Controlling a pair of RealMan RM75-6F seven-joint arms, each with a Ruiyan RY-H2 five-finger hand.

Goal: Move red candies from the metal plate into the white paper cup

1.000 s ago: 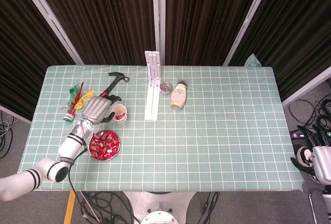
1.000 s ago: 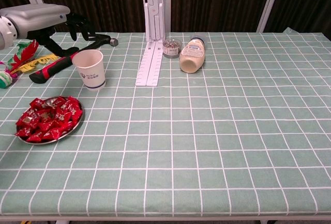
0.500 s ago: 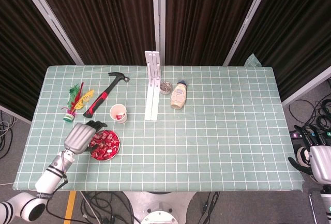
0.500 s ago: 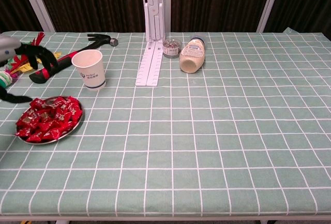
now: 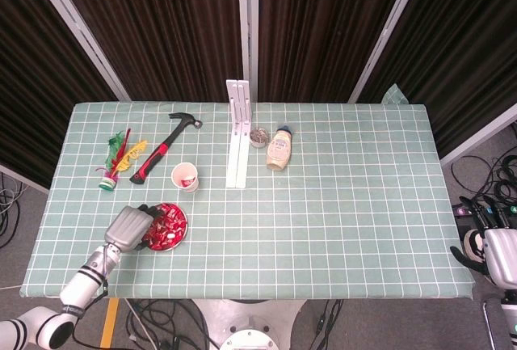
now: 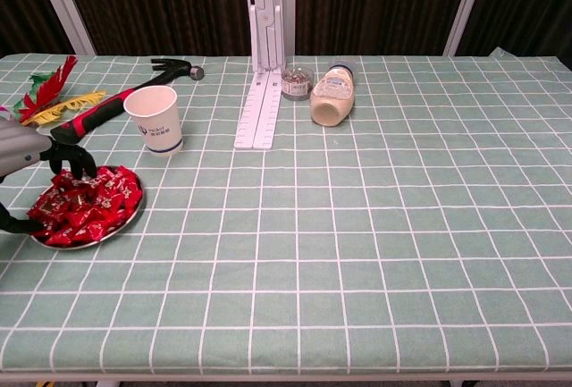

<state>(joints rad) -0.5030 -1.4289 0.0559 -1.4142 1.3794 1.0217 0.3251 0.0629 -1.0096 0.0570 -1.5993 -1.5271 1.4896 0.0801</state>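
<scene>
while the left hand [image 6: 36, 159] reaches down over the metal plate [image 6: 130, 215], its dark fingers [image 6: 79, 160] are spread and curved downward, tips at or just above the red candies [image 6: 85, 208]; whether they have hold of a candy cannot be told. in the head view the same hand [image 5: 129, 226] covers the 9 o'clock side of the plate [image 5: 182, 230], with its silver back facing up and the arm running off toward 7 o'clock.

the plate sits near the table's [image 5: 347, 204] left front corner, heaped with candies [image 5: 167, 225]. the white paper cup [image 6: 155, 119] stands upright just past the plate at about 1 o'clock from it, apart from the plate and from the hand. a red candy lies inside it.

a red-handled hammer [image 5: 164, 147] lies at 11 o'clock from the cup [image 5: 185, 177], its head pointing to the far edge. a bunch of coloured feathers [image 5: 121, 156] lies at 9 o'clock from the hammer. a white upright bracket [image 5: 238, 133] stands at the middle of the far side. a small round tin [image 6: 297, 82] sits just to its 3 o'clock, and a pale bottle [image 6: 333, 98] lies on its side beside the tin.

the right hand [image 5: 489, 249] shows only at the far right edge of the head view, off the table and raised; its dark fingers are partly visible, but how far they are apart cannot be told.
</scene>
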